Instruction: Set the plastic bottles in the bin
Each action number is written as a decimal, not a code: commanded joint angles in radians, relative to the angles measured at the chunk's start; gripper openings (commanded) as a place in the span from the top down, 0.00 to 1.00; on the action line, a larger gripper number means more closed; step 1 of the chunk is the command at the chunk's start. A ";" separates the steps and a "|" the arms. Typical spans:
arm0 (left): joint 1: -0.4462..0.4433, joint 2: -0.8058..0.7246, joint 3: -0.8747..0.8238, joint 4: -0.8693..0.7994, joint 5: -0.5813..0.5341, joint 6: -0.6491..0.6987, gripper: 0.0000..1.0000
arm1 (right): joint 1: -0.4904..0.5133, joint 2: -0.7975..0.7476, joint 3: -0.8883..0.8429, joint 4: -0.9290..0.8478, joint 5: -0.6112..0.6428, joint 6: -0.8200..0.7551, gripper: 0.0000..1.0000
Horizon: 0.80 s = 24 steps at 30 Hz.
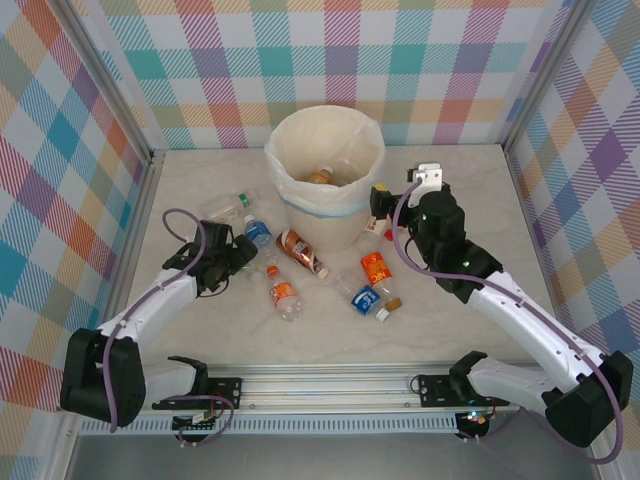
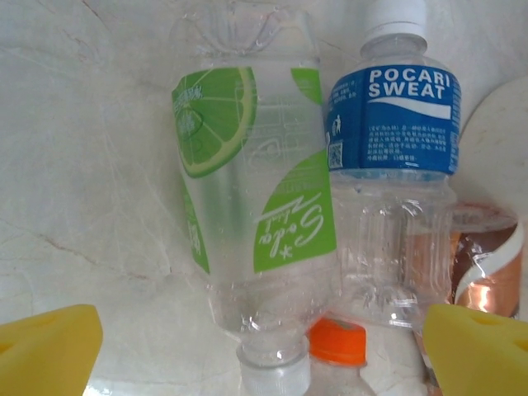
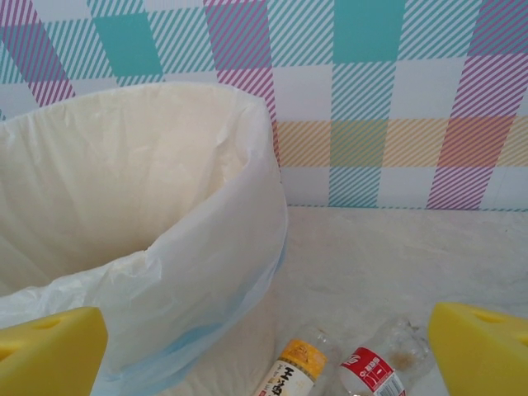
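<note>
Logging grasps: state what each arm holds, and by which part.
Nothing is held. Both sets of jaws stand open: the left facing the lime-label bottle, the right beside the bin.

The left arm (image 1: 150,305) goes from the lower left of the top view toward the centre, and the left gripper (image 1: 243,258) is wide open. The right arm (image 1: 520,310) goes from the lower right up to centre right, where the right gripper (image 1: 380,203) is open too. In both wrist views the yellow fingers (image 2: 45,351) sit in the bottom corners.
</note>
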 commanded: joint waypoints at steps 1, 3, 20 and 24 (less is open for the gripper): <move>0.004 0.062 0.041 0.026 -0.054 0.036 0.04 | -0.006 -0.008 -0.001 0.054 0.024 0.016 0.00; 0.004 0.106 0.061 0.044 -0.094 0.080 0.06 | -0.006 -0.009 0.001 0.054 0.024 0.018 0.00; 0.011 0.357 0.123 0.148 -0.153 0.097 0.18 | -0.006 -0.067 -0.037 0.036 0.030 0.049 0.00; 0.014 0.369 0.110 0.163 -0.126 0.107 0.27 | -0.006 -0.072 -0.044 0.038 -0.005 0.052 0.00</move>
